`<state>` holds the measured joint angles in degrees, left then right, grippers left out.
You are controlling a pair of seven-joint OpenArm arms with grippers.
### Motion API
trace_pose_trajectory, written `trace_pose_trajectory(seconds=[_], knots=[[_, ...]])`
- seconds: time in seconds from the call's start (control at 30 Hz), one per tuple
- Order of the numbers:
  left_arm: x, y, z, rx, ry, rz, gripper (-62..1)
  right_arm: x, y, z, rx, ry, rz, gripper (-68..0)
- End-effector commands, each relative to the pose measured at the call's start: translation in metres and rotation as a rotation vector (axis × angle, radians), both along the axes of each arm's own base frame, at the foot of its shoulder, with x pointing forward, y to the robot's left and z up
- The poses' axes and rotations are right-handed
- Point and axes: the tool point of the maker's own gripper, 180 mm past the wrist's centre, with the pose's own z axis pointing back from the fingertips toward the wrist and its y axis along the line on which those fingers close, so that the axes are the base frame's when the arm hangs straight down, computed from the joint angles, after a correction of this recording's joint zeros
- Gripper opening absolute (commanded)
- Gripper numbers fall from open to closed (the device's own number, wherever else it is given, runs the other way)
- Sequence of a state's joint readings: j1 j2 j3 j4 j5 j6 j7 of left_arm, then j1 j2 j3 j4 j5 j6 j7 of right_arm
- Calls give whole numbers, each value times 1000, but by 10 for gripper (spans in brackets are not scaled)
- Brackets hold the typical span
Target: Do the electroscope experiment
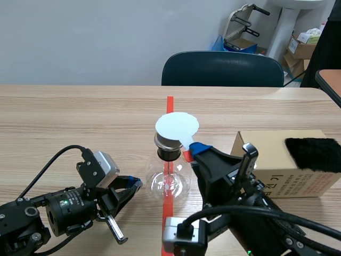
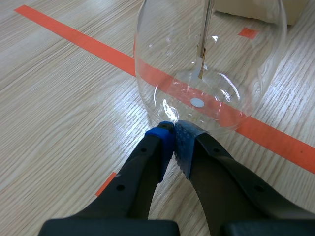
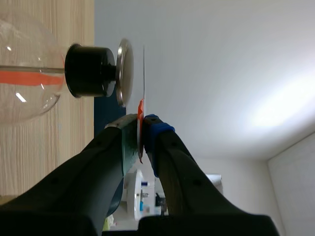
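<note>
The electroscope is a clear glass flask (image 1: 169,181) with a black stopper (image 1: 168,151) and a metal top plate, standing on the orange tape line at the table's middle. My right gripper (image 1: 193,151) is shut on the orange handle of a white round paddle (image 1: 177,127), whose disc lies over the top plate. In the right wrist view the paddle (image 3: 144,73) shows edge-on, right next to the metal plate (image 3: 124,73), its handle between my fingers (image 3: 142,123). My left gripper (image 1: 136,185) is shut on nothing, its tips (image 2: 172,129) just short of the flask's (image 2: 162,49) lower wall. The inner rod and leaf (image 2: 202,66) hang inside.
A cardboard box (image 1: 277,165) lies at the right with a black fur piece (image 1: 313,154) on its far end. A dark chair back (image 1: 222,69) stands beyond the table's far edge. Bare wood lies left of the flask.
</note>
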<state>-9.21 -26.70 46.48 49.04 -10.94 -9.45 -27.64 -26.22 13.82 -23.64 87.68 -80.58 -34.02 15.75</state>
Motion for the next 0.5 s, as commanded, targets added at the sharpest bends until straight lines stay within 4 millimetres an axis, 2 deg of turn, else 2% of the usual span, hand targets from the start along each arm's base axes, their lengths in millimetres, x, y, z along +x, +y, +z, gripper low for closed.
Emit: trace_pose_trajectory(seconds=[0.0,0.27,0.47], knots=[[3,-5,8,-28,-18,-3,-580,10,-6,11,8,-42,-31,-660],[3,-5,8,-28,-18,-3,-580,30,-47,14,25,-46,-283,-660],[3,-5,8,-28,-18,-3,-580,37,-79,15,38,-48,-469,-660]])
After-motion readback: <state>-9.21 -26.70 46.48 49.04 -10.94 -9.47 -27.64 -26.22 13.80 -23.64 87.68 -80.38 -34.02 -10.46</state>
